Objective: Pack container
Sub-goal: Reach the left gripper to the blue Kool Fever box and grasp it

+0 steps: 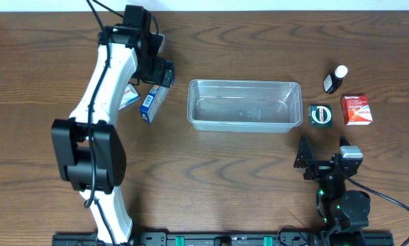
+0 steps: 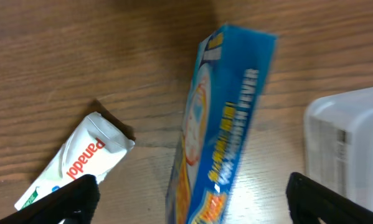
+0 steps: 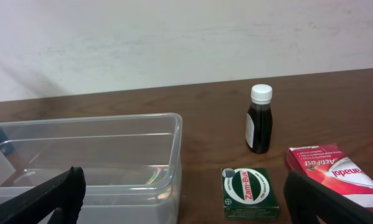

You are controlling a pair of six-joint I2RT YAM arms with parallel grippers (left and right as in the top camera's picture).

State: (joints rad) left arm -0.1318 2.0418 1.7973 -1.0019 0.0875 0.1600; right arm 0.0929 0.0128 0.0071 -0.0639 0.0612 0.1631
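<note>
The clear plastic container [image 1: 245,104] sits empty at the table's middle; it also shows in the right wrist view [image 3: 86,163] and at the right edge of the left wrist view [image 2: 351,146]. My left gripper [image 1: 158,76] is open over a blue box [image 1: 151,102], whose body lies between the fingers in the left wrist view [image 2: 220,130]. A white Panadol box [image 2: 74,163] lies left of it. My right gripper [image 1: 323,164] is open and empty at the front right, facing a green Zam-Buk box [image 3: 248,193], a red box [image 3: 332,174] and a dark bottle [image 3: 259,119].
In the overhead view the green box [image 1: 319,115], red box [image 1: 356,109] and dark bottle [image 1: 335,79] stand right of the container. The white Panadol box [image 1: 129,97] is partly under the left arm. Wall behind the table's far edge.
</note>
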